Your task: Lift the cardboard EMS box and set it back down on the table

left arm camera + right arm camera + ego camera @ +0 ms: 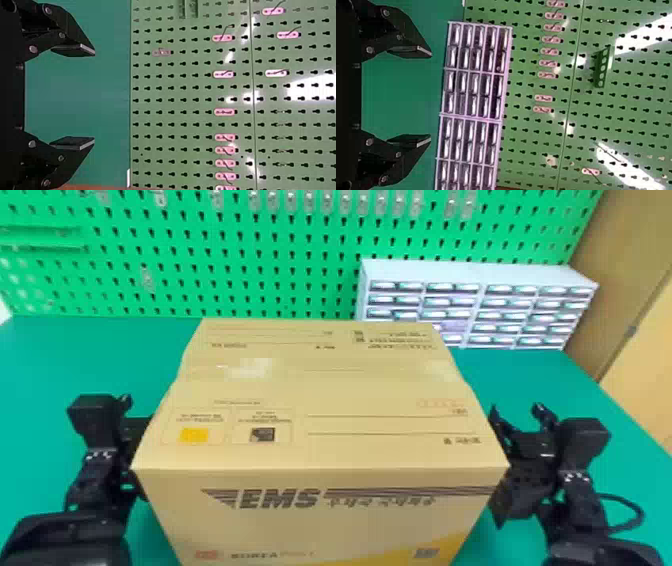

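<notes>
The left gripper (134,430) is at the robot's left side of a cardboard EMS box (320,390), partly hidden behind it in the head view. Its two flat black fingers (74,143) stand wide apart in the left wrist view, with green tabletop visible through the gap. The right gripper (520,425) is at the box's other side, close to its edge. Its fingers (411,141) are also spread wide. Whether either gripper touches the box cannot be told.

The box sits between the two arms, closed, in front of the robot. Its tan top shows printed lines, shiny patches of clear tape (250,367), a small yellow square (194,435) and a small dark square (263,434). The front face carries dark striped printing and a yellow area towards its lower right. The bottom of the box is out of sight, so whether it rests on the table or is raised cannot be told.

Around it spreads the green table (540,385). A loop of black cable (637,510) curves beside the right arm. At the table's back right stands a pale cabinet (475,275) of small clear-fronted drawers. Behind is a green pegboard (200,250) with hooks (327,202) along its upper part. The right wrist view also shows a small green rack (602,67) with round holes on the pegboard. Farther right, in the head view, is a tan wooden-looking panel (617,280).
</notes>
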Tool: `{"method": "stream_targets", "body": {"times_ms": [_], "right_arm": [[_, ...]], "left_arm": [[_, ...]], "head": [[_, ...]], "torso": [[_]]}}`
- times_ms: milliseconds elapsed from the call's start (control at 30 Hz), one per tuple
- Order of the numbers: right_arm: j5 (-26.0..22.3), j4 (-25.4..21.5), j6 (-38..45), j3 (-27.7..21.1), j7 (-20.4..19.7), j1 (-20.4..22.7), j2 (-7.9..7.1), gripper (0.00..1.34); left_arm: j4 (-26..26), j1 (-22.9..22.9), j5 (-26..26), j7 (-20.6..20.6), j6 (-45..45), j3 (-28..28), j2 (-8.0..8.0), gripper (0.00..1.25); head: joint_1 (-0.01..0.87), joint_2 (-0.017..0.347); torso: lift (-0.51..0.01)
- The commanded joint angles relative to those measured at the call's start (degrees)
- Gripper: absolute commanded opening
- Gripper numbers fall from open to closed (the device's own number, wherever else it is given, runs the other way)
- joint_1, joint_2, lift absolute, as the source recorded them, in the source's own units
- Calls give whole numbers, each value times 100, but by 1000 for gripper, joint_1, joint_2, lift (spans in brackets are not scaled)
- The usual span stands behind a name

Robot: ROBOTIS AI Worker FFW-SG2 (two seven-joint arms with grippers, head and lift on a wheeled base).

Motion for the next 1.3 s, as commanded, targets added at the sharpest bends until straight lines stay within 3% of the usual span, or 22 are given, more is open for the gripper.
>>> {"method": "stream_targets", "body": {"times_ms": [0,500,1267], "right_arm": [[-5,0,-97,-12,0,-52,5,831],[-5,17,-290,102,-70,-175,5,831],[-172,220,-378,867,-272,-325,-79,831]], "left_arm": [[0,0,11,0,0,-14,0,787],[0,-27,125,-220,114,-154,9,789],[184,-202,283,-326,193,-963,9,787]], "head": [[678,-14],[678,-14],[678,-14]], "torso": [[-91],[-91],[-91]]}}
